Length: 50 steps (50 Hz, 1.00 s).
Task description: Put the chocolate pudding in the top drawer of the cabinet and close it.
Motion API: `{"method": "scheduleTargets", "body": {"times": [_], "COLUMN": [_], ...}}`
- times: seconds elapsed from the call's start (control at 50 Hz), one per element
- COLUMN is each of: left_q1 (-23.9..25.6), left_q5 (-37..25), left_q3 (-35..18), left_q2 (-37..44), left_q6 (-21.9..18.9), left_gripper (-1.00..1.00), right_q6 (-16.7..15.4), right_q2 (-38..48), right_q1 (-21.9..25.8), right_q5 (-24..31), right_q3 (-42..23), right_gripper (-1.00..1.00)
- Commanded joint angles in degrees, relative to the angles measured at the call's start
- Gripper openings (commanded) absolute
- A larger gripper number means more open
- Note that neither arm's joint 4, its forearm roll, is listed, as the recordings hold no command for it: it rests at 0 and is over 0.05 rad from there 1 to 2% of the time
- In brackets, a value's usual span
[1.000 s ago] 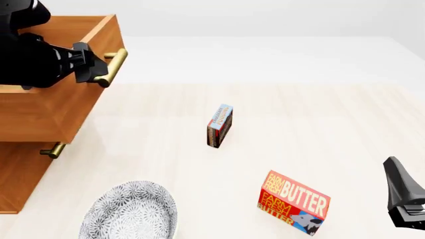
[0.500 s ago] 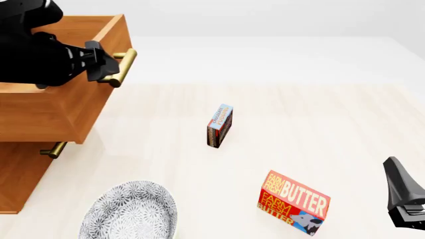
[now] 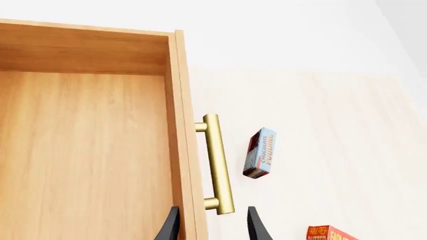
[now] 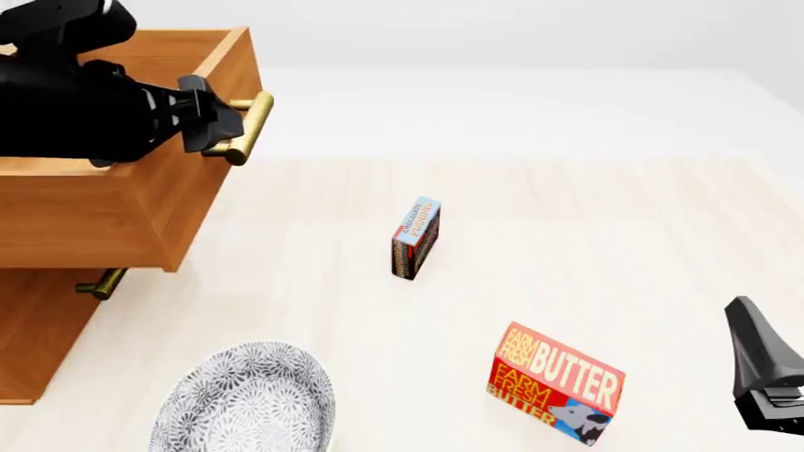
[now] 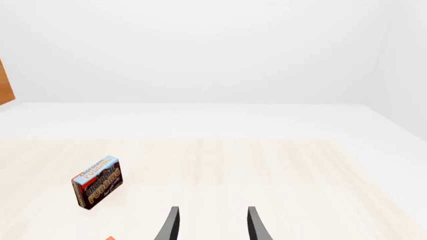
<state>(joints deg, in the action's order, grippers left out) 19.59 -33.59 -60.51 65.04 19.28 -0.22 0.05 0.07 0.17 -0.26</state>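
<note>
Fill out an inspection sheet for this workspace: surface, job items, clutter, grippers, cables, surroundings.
Surface: light wooden table; bare where visible between the items.
Chocolate pudding: chocolate pudding stands on edge mid-table, apart from both grippers, not in the drawer.
Top drawer: top drawer is pulled out, its visible inside bare; brass handle by the left gripper.
Cabinet: cabinet at the table's left; lower drawer handle shows beneath.
Clutter: butter box and patterned plate near the front edge.
Grippers: left gripper open at the handle, fingers either side of it; right gripper open, holding nothing.
Cables: nothing seen.
Surroundings: plain white backdrop, nothing seen.
</note>
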Motion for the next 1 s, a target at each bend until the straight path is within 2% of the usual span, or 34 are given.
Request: {"method": "scheduleTargets", "body": {"times": [0.02, 0.5, 0.62, 0.66, 1.0], "left_q1": [1.7, 4.3, 4.6, 4.6, 6.4], "left_q5": [1.5, 2.6, 0.7, 0.9, -0.3], "left_q3": [2.4, 1.9, -0.9, -1.4, -6.7], "left_q2": [2.9, 3.0, 2.9, 2.2, 1.9], "left_q6": [-1.2, -1.1, -3.8, -3.4, -8.3], "left_gripper": [1.00, 1.00, 1.00, 1.00, 1.00], "right_q6": [0.0, 0.0, 0.0, 0.0, 0.0], "right_q2": [0.0, 0.0, 0.0, 0.0, 0.0], "right_q1": [0.0, 0.0, 0.0, 0.0, 0.0], "right_q5": [0.0, 0.0, 0.0, 0.0, 0.0], "right_q3": [0.0, 0.0, 0.0, 0.0, 0.0], "right_gripper": [1.00, 1.00, 1.00, 1.00, 1.00]}}
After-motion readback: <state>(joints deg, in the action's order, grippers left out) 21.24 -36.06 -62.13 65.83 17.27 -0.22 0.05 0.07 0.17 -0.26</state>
